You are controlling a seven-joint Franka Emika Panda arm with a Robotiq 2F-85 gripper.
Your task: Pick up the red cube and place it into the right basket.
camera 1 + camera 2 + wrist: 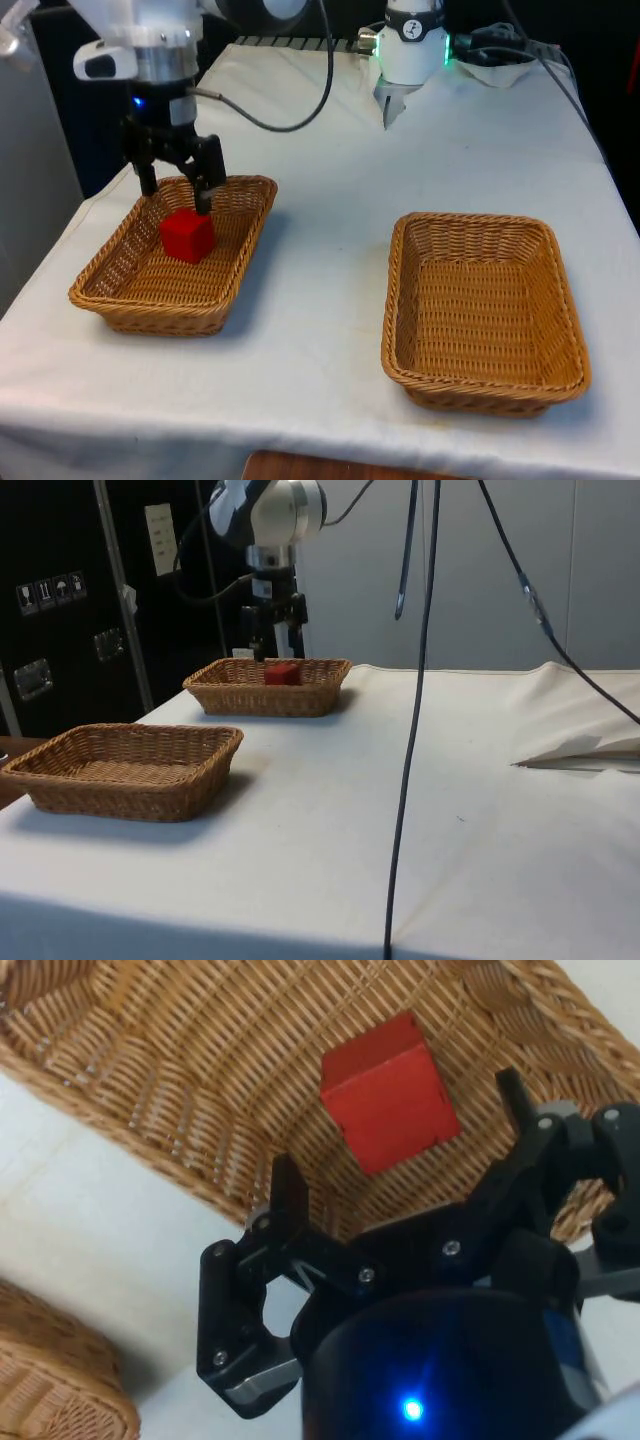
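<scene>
A red cube [188, 236] [282, 673] [389, 1093] lies on the floor of the wicker basket [110, 285] at the front view's left. My gripper [176, 197] [270, 652] [400, 1135] hangs open just above the cube and a little behind it, toward the basket's far end. Its two fingers stand wide apart with nothing between them and do not touch the cube. A second, empty wicker basket [560, 300] [60, 785] stands at the front view's right.
A black cable [410, 720] hangs down across the side view. Crumpled white cloth [590, 745] and a white stand [412, 50] sit at the table's far end. Bare cloth lies between the two baskets.
</scene>
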